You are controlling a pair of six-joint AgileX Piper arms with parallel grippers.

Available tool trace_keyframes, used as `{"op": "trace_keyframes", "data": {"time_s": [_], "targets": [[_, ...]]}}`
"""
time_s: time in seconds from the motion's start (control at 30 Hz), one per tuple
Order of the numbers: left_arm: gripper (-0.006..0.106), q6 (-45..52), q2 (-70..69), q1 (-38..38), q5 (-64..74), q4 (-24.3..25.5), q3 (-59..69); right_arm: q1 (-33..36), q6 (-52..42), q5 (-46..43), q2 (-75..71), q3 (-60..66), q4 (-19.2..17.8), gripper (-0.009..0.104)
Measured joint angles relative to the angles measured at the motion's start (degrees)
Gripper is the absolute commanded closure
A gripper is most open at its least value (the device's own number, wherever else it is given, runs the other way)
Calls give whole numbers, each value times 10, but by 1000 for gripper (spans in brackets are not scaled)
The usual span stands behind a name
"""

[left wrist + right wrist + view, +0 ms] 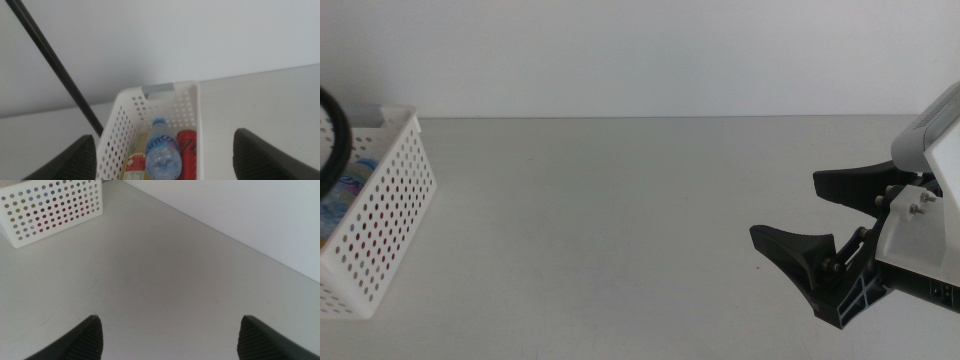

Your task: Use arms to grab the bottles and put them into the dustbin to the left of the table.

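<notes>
Left wrist view: water bottle (162, 152), yellow-liquid bottle (135, 162), red can (187, 150) inside dustbin (192, 107); left gripper (165, 170) jaws apart above. Right gripper (800, 215) spread wide over table (620, 220).

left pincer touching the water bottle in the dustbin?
Apart. The left wrist view shows the left pincer open above the white dustbin, its jaws wide of both walls, with the water bottle lying inside below them, ungripped.
</notes>
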Motion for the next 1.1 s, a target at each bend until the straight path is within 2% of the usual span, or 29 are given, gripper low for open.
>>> {"op": "trace_keyframes", "data": {"time_s": [0.3, 0.93, 1.1], "targets": [[7, -1, -74, -48, -19, 6, 47, 0, 0, 0, 0, 0, 0, 22], [7, -2, -100, -51, 16, 4, 80, -1, 0, 1, -24, 0, 0, 22], [7, -2, -100, -51, 15, 4, 82, -49, 0, 1, -92, 1, 13, 22]]}}
